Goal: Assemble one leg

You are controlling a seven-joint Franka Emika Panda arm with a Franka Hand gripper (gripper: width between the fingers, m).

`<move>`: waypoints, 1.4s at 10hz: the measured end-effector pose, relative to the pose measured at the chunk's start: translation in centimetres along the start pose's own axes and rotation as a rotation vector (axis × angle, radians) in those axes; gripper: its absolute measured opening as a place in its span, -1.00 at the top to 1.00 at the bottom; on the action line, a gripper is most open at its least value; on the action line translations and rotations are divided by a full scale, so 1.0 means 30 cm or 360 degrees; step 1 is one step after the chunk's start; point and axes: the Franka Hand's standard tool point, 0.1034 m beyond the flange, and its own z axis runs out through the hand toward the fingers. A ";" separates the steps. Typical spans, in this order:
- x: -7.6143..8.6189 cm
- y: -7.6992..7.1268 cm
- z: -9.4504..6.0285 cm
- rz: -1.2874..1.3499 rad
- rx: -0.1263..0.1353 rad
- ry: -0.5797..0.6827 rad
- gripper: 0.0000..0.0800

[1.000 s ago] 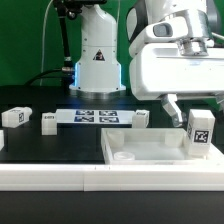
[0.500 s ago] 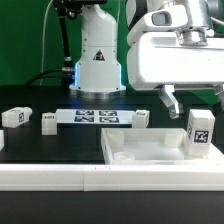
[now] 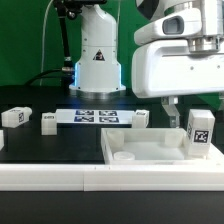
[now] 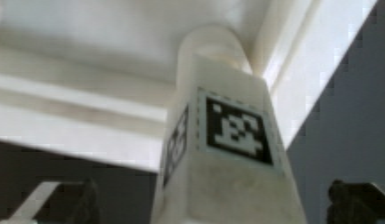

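Note:
A leg (image 3: 200,131), a short white post with a black-and-white tag, stands upright in the corner of the white panel (image 3: 140,152) at the exterior view's right. In the wrist view the leg (image 4: 224,120) fills the middle, with the panel (image 4: 100,70) behind it. My gripper (image 3: 180,108) hangs just above and behind the leg. It is open (image 4: 207,208): the dark fingertips (image 4: 52,203) stand on either side of the leg with gaps between. In the exterior view one finger (image 3: 168,104) shows and the other is hidden.
The marker board (image 3: 95,116) lies at the back middle of the black table. Three loose white legs lie near it: one at the far left (image 3: 13,117), one beside it (image 3: 48,121), and one right of the board (image 3: 142,119). The robot base (image 3: 97,60) stands behind.
The gripper has hardly shifted and is still close to the standing leg. The leg and panel have not moved.

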 end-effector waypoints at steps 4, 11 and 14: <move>0.014 0.000 -0.008 0.0012 0.0048 -0.0289 -0.62; 0.019 0.003 -0.004 0.0052 0.0042 -0.0267 0.27; 0.018 -0.010 -0.002 0.0223 0.0024 -0.0241 0.27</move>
